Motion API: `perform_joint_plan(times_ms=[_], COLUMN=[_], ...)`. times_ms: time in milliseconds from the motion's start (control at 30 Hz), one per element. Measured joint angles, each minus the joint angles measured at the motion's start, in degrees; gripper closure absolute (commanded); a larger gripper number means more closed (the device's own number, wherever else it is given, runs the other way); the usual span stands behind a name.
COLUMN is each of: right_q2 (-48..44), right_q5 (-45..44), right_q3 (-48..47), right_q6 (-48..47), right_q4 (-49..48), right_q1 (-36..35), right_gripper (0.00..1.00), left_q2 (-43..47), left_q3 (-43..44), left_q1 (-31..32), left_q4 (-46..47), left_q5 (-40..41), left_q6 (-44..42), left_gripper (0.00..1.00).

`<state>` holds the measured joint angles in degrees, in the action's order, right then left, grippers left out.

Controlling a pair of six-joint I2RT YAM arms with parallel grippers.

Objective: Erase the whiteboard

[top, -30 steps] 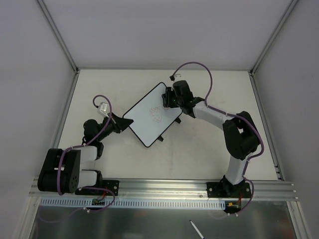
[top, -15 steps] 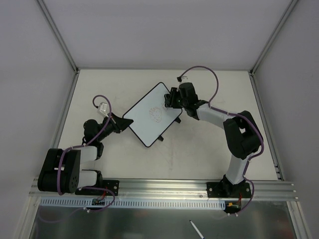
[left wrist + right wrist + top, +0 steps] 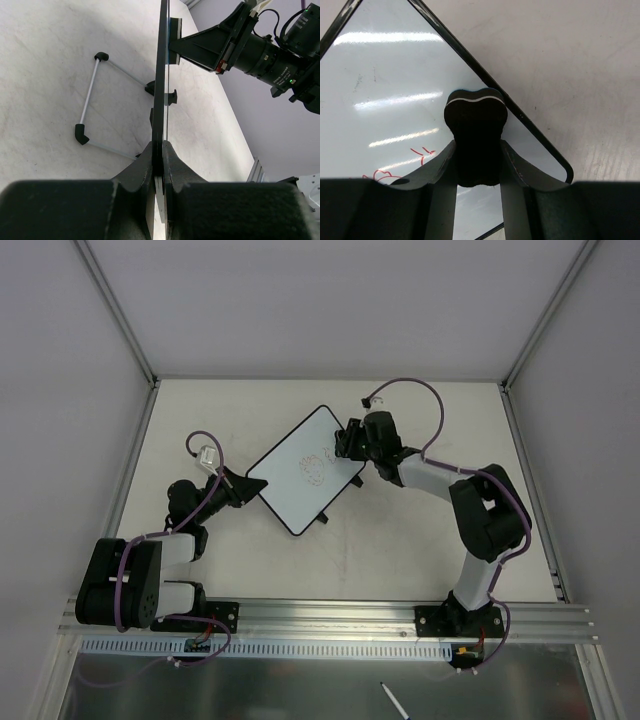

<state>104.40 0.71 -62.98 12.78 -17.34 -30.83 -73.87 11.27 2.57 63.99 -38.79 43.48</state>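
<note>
The whiteboard (image 3: 290,480) lies tilted at mid-table, white with a thin black rim and red scribbles (image 3: 315,471) near its middle. My left gripper (image 3: 246,490) is shut on the board's left corner; the left wrist view shows the board edge-on (image 3: 161,75) between the jaws. My right gripper (image 3: 347,439) is shut on a black bone-shaped eraser (image 3: 475,135), which sits over the board's right side near the rim (image 3: 530,125). Red marks (image 3: 420,152) show just left of the eraser.
The board's folding wire stand (image 3: 92,95) rests on the table under it. Two black tabs (image 3: 323,518) stick out from the board's near-right edge. White walls and metal posts (image 3: 115,310) enclose the table. A pen (image 3: 393,701) lies on the metal shelf in front.
My right gripper with the eraser has moved right and slightly back, from beside the scribbles toward the board's right edge. The left arm and board have stayed still.
</note>
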Motion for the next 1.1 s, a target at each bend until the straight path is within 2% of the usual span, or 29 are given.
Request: perform_joint_plan(times_ms=[333,700,1100], right_q2=[-0.22,-0.2,0.22], right_q5=[-4.72,-3.85,-4.61], right_q3=[-2.82,-9.05,-10.4], right_q6=[-3.76,-9.05,-11.58], right_q4=[4.9,13.16,14.16], right_q1=[-3.04,-13.6,-21.75], right_gripper=[1.0,1.0,1.0], left_q2=[0.0,0.0,0.0], left_q3=[-0.09,-0.2,-0.22], left_q1=[-0.02,-0.04,-0.07], left_q4=[0.13,0.17,0.07], left_q5=[-0.04,-0.04,-0.04], left_q6=[-0.02,-0.02,-0.02], left_gripper=[1.0,1.0,1.0])
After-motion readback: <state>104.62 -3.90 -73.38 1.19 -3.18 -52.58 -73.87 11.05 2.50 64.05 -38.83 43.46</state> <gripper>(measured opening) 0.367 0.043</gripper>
